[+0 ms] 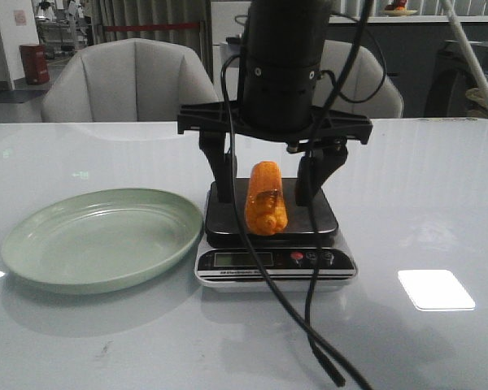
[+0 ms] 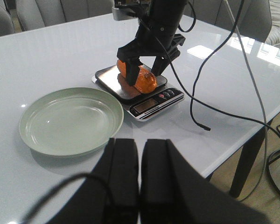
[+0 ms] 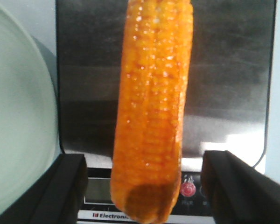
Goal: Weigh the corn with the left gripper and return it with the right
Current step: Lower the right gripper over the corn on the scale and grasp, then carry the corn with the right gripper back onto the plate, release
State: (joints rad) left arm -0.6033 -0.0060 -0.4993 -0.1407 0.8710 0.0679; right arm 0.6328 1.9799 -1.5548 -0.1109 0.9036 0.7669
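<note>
Front view: the corn (image 1: 265, 197) lies lengthwise on the scale (image 1: 272, 236) at centre frame, with the plate (image 1: 98, 236) at lower left. The right gripper (image 1: 274, 180) hangs over the scale, its fingers spread wide, one on each side of the cob and seemingly clear of it. The step in hand looks like the return pickup; to do it well, I judge the fingers should drop evenly along both flanks, close across the cob's middle and lift straight up, so the round cob does not roll or drag the platform.

Left wrist view: the left gripper (image 2: 139, 179) fills the bottom edge, fingers pressed together, holding nothing, well apart from the scale in the upper middle. The corn sits between the other arm's spread fingers.

Right wrist view: the cob runs down the centre over the steel platform; the two black fingers (image 3: 60, 186) sit at the bottom corners, gaps showing on both sides.
</note>
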